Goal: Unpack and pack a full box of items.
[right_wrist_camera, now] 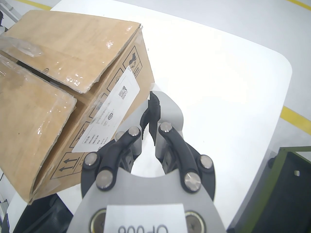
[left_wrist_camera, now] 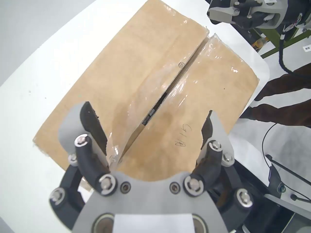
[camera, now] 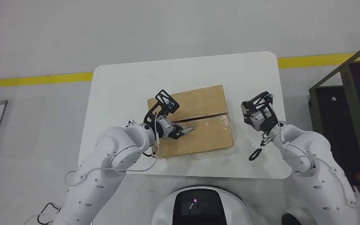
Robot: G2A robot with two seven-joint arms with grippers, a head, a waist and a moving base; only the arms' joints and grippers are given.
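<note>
A brown cardboard box (camera: 194,120) sits in the middle of the white table (camera: 124,84), its two top flaps down with a narrow slit between them and torn clear tape along the seam. My left gripper (camera: 185,131) hovers open over the box's near-left part, its fingers (left_wrist_camera: 93,122) straddling the seam of the box (left_wrist_camera: 145,78). My right gripper (camera: 251,119) is shut with nothing in it, just off the box's right side. In the right wrist view that gripper (right_wrist_camera: 151,112) sits beside the labelled end wall of the box (right_wrist_camera: 60,56).
A dark green metal rack (camera: 337,95) stands off the table's right edge. A yellow floor line (camera: 45,79) runs behind the table. A black cable (camera: 261,146) hangs by the right arm. Bare table surface lies left of and behind the box.
</note>
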